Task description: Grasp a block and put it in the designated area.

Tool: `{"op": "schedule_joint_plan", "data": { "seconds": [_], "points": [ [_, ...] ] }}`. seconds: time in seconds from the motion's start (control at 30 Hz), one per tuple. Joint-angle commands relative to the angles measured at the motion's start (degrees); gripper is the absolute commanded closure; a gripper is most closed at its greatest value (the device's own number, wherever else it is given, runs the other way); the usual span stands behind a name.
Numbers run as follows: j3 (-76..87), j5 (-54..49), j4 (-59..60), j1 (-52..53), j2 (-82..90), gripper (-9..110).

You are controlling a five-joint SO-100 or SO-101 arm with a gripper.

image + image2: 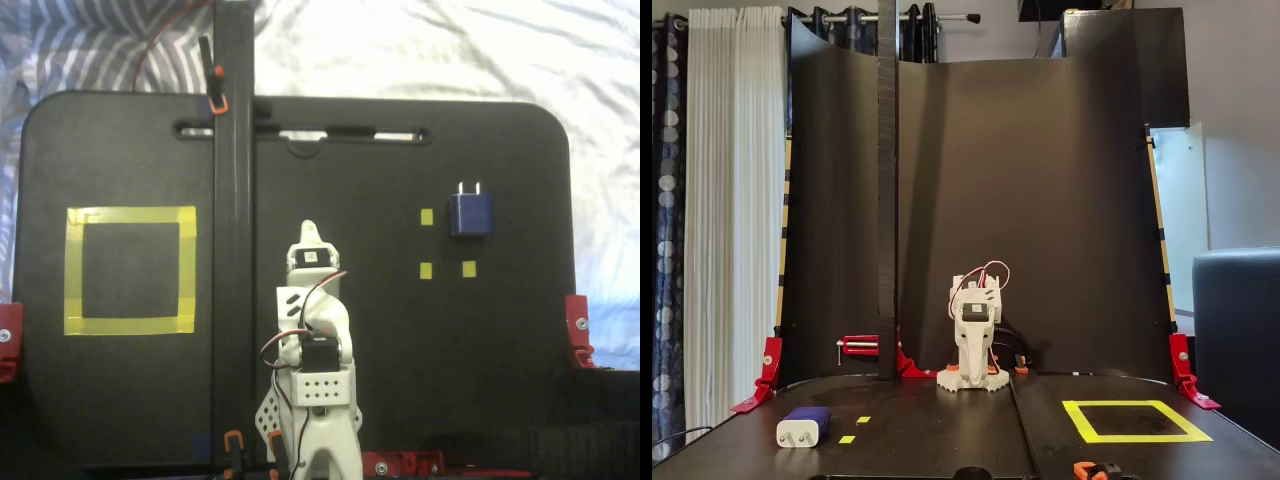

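The dark navy-blue block [470, 213] lies on the black board at the right in a fixed view, its two silver prongs pointing to the far edge. In a fixed view from the front it lies at the near left [804, 426], white face toward the camera. The designated area, a yellow tape square [130, 270], is on the board's left; in the front view its tape [1135, 421] is at the right. My white gripper [310, 238] is held out in front of the arm base in the middle, far from both, and looks shut and empty [975, 358].
Small yellow squares [427, 217] [426, 270] [469, 268] mark the board around the block. A flat black bar lies between the arm and the tape square. Red clamps [578, 330] grip the board's sides. A black backdrop [1040, 200] rises behind the arm.
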Motion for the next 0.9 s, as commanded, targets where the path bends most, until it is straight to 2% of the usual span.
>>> {"op": "schedule_joint_plan", "data": {
  "seconds": [0.0, 0.87],
  "points": [
    [0.18, -0.09, 0.09, -0.09, 0.44, 102],
    [0.18, -0.18, 0.09, -0.62, 0.44, 102]
  ]
}}
